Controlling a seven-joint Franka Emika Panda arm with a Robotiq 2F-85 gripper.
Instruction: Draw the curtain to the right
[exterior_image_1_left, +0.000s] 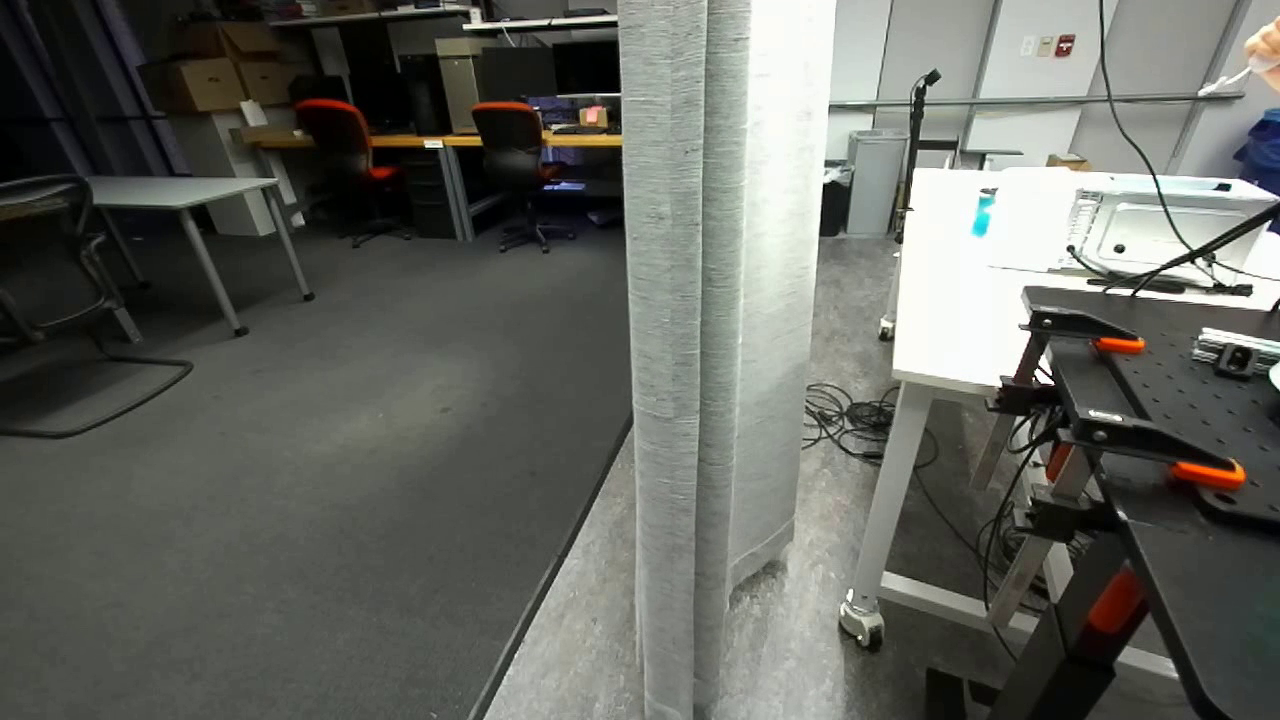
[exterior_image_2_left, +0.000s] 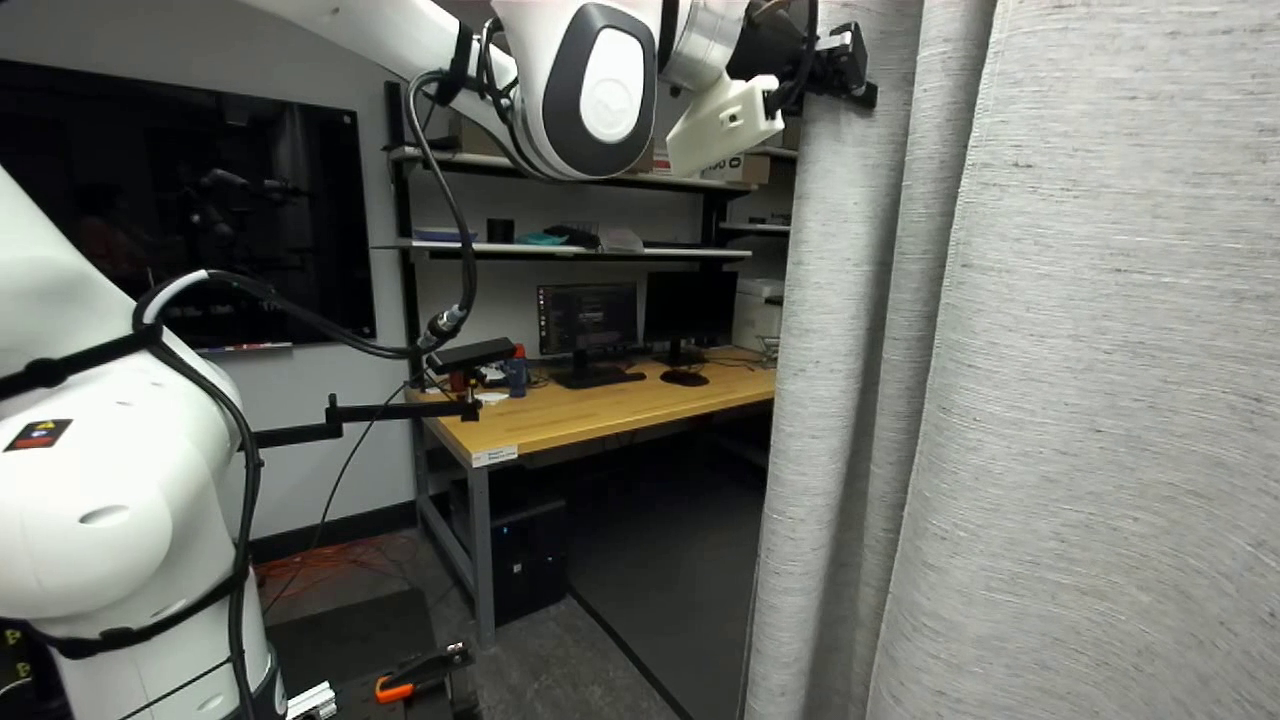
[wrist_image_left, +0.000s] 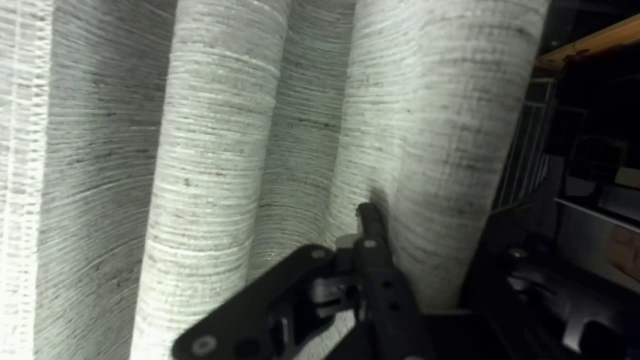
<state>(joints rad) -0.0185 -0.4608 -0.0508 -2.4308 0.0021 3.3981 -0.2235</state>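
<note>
The gripper (wrist_image_left: 425, 230) is straddling the folded curtain (wrist_image_left: 450, 125); clamping cannot be confirmed. Below it, a desk label (exterior_image_2_left: 494, 456) is showing illegibly.

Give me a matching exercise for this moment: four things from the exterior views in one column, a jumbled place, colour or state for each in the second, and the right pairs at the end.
Things
1. Clamps
2. Curtain
3. Desk chairs
4. Monitors

Places, colours, states
A. on a wooden desk
B. black and orange, on star-shaped bases
C. orange-handled, fixed at the edge of the black table
D. pale grey, hanging in vertical folds

Right pairs: 1-C; 2-D; 3-B; 4-A
</note>
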